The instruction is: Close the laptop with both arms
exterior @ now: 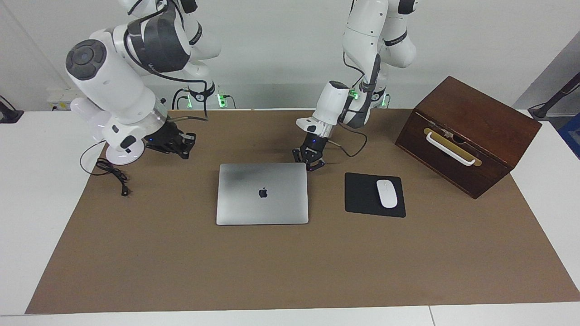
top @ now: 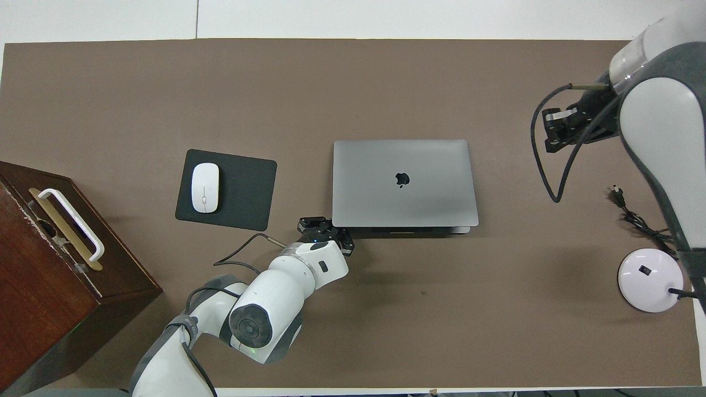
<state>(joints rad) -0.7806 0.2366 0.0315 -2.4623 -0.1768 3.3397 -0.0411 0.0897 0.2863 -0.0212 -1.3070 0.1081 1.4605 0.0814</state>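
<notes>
Presently, stock of the scene: one laptop, two arms, sundry desk items.
Laptop (exterior: 262, 194): centre of the facing view, flat on the brown mat of the desk (exterior: 290, 271); lid down, logo up; in the overhead view a thin edge of the base shows under the lid on the robots' side.
Left hand (exterior: 309, 164): just above the laptop's upper right corner in the facing view, low over the mat beside that corner; fingertips together, holding nothing.
Right hand (exterior: 183, 144): left of centre in the facing view, well apart from the laptop, over bare mat; fingers together, empty.
Step in hand: judged as finishing and clearing off; the lid looks seated, so any last press should be light and straight down, then each hand should lift clear without dragging the corner.
Other items: black mouse pad (exterior: 362, 194) with white mouse (exterior: 387, 193), right of centre; wooden box (exterior: 471, 131), upper right; loose cable (exterior: 113, 174), left.
Hard to make out: whether the left hand touches the laptop's corner; whether the lid is fully latched.
Cut off: both arms' bases and upper links at the top edge of the facing view.
</notes>
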